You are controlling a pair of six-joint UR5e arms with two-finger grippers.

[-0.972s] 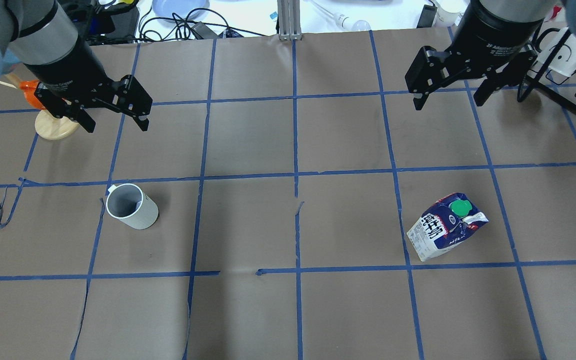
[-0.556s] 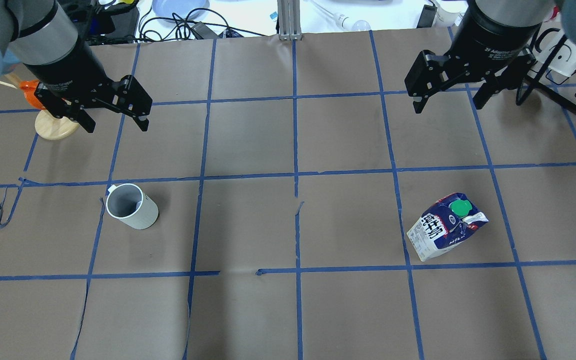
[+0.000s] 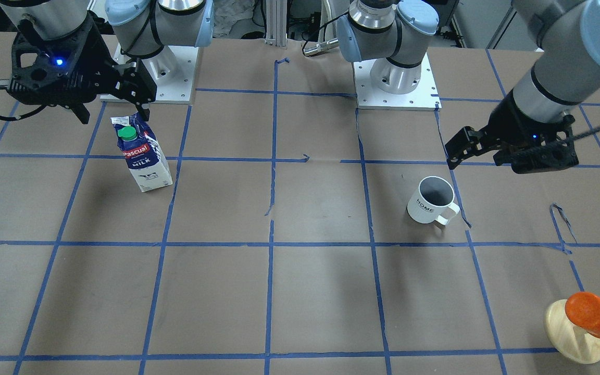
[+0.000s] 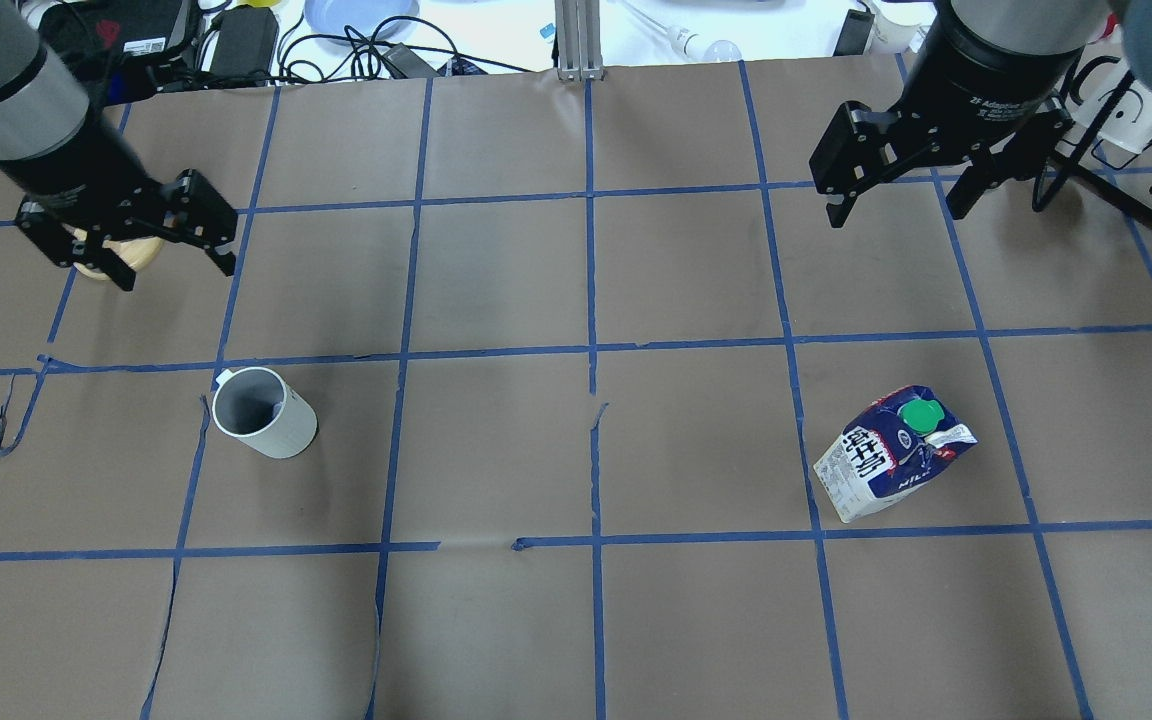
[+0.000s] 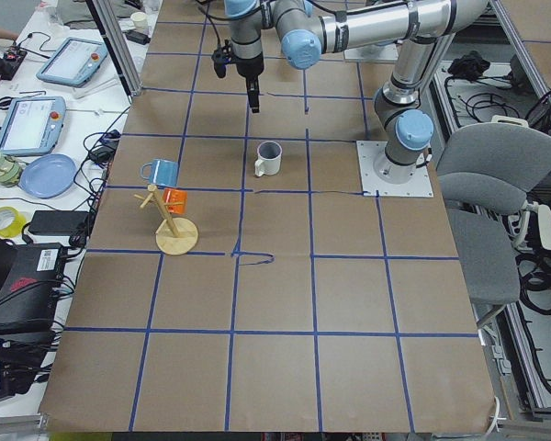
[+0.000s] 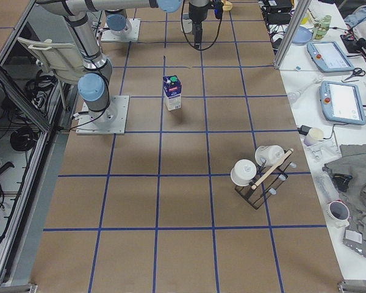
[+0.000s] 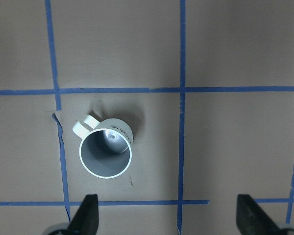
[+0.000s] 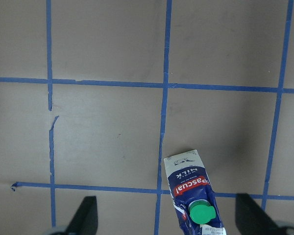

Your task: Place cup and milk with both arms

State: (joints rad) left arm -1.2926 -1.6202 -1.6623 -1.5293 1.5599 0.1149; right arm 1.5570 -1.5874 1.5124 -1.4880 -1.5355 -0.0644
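Fingers point(image 7: 88, 215) of my L gripper point(image 4: 176, 276) are spread wide, holding nothing; R gripper point(image 4: 896, 216) same. Cup point(image 4: 264, 415) stands upright on taped paper point(image 4: 496, 280), nearer my base than L gripper, untouched. Milk carton point(image 4: 891, 455) is upright on my R side, well apart from cup, clear of R gripper. Wooden stand point(image 3: 576, 333) w/ orange cup point(image 3: 591, 312) is near the far edge.

left pincer point(image 4: 177, 275) splayed, aloft, right pincer point(image 4: 896, 216) splayed, seemingly aloft
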